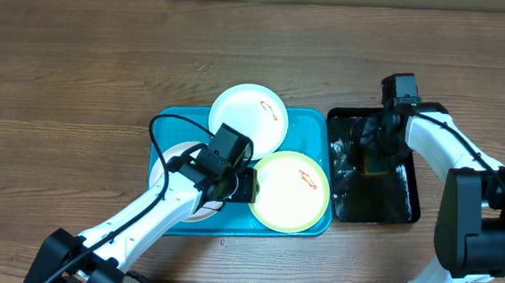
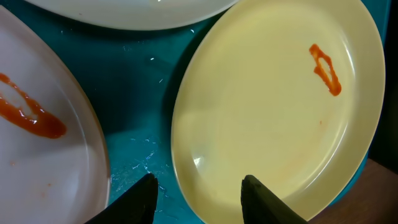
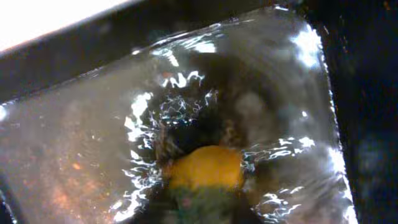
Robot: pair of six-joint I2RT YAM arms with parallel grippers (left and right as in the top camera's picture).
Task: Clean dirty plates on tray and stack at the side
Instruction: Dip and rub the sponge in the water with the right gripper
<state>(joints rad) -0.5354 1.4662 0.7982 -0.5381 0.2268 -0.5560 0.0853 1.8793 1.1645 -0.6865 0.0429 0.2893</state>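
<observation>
The brown wood-grain worktop (image 1: 107, 60) looks matt. The large turquoise plastic tray (image 2: 137, 74) is glossy, with fine scratches. The pale yellow-green round plate (image 2: 267, 118) is smooth and shiny, as is the white round plate (image 1: 248, 114). The narrow black tray (image 1: 402, 195) carries a glistening, wrinkled clear layer (image 3: 186, 93); whether film or water is unclear.
</observation>
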